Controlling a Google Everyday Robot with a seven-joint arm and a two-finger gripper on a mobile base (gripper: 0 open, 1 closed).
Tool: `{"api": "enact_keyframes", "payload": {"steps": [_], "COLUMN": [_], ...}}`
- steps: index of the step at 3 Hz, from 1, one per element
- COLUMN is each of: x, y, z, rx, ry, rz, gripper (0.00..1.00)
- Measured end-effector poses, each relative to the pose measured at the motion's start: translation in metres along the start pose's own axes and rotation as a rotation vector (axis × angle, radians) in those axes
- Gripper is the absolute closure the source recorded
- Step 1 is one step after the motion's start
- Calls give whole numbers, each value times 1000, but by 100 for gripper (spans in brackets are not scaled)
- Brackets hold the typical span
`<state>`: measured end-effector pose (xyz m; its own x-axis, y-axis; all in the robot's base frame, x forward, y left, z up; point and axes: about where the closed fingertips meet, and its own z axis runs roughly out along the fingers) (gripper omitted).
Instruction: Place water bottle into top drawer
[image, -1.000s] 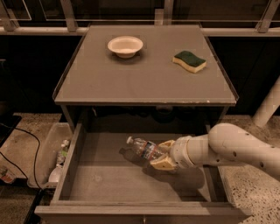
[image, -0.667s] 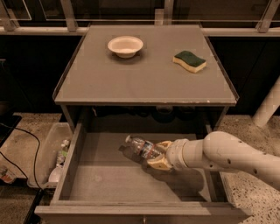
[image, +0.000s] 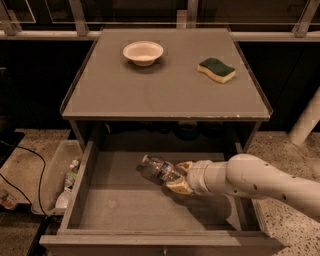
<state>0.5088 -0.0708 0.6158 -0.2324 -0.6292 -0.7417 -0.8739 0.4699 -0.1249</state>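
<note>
The water bottle (image: 159, 169), clear with a red-and-blue label and a white cap pointing left, lies on its side low inside the open top drawer (image: 120, 205), a wide grey box pulled out under the cabinet top. My gripper (image: 181, 178) reaches in from the right on a white arm and is starting to open at the bottle's base end, its yellowish fingers (image: 178, 187) around it. The bottle is at the drawer's middle, near the back. I cannot tell whether it rests on the drawer bottom.
A white bowl (image: 143, 52) and a green-and-yellow sponge (image: 216, 69) sit on the cabinet top (image: 165, 95). A translucent tub (image: 57, 180) with a duller bottle (image: 69, 182) stands on the floor at the left. A black cable (image: 30, 170) runs there.
My gripper and the bottle have moved slightly left and lower within the drawer. The grip is starting to open.
</note>
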Motion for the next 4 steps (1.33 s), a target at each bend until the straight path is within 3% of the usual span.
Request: {"api": "enact_keyframes", "payload": {"steps": [3, 4], "x": [0, 0], "y": [0, 0], "z": [0, 0], "rx": [0, 0], "ry": [0, 0], "rz": [0, 0], "gripper": [11, 0]}}
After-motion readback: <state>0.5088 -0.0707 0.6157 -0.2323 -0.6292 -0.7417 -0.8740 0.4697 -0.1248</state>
